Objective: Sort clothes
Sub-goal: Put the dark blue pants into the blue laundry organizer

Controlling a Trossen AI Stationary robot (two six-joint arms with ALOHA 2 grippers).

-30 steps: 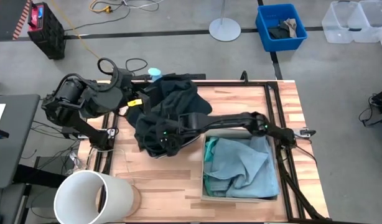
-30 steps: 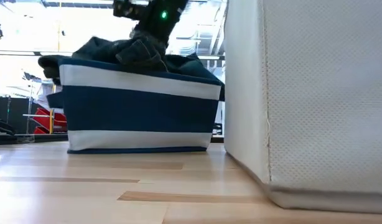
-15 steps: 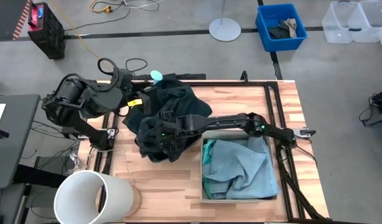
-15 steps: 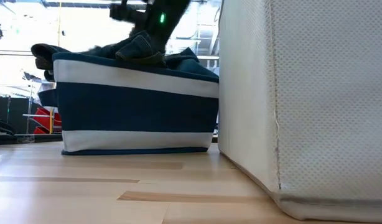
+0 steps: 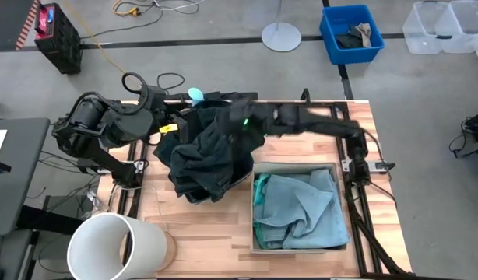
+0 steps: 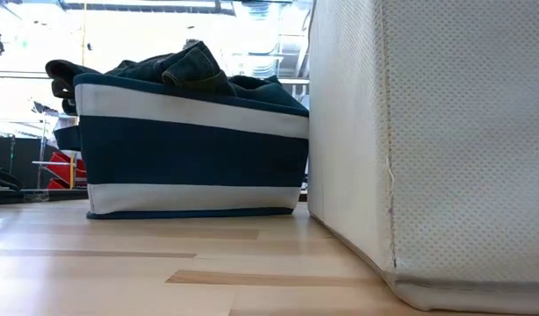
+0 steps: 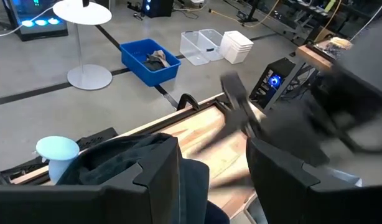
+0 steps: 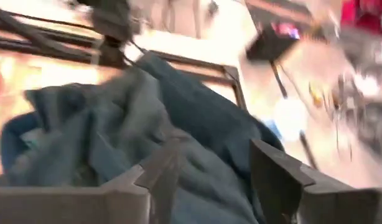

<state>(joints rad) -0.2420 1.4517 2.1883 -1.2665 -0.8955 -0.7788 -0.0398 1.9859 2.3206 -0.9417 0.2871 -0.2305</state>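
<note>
The right tool [image 5: 240,118] has risen above the dark pile's far edge, fingers apart and empty; two dark garments [image 5: 208,152] heap the striped bin [image 6: 190,149], two pale ones [image 5: 297,206] the white.

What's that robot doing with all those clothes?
It is sorting clothes into two bins. The dark clothes are piled in the navy-and-white striped bin, and the pale blue jeans lie with the turquoise top in the white bin beside it. The right gripper is above the far edge of the dark pile with its jaws open and nothing in them. The left gripper waits at the table's left side, its jaws open too.
</note>
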